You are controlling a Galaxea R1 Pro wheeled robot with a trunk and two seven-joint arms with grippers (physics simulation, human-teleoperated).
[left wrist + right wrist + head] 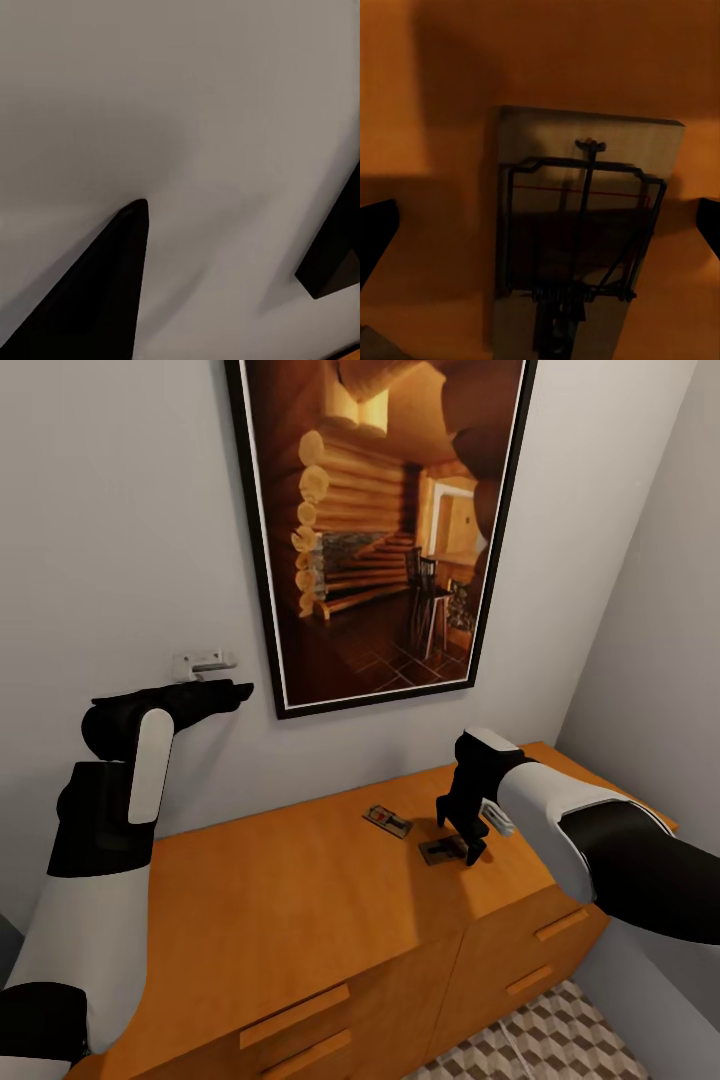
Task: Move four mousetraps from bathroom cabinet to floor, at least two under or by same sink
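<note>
Your right gripper [472,847] hangs over the cabinet [300,900], fingers pointing down and spread apart, one mousetrap [441,850] directly beneath it. The right wrist view shows what the head view cannot: that mousetrap [585,240] lies flat between the two fingertips [375,232], untouched, its wire bar and spring plain. A second mousetrap [388,821] lies just beyond the gripper, toward the wall. Your left gripper [235,690] is raised near the wall, fingers apart, pinching nothing; its wrist view faces bare wall [180,97].
</note>
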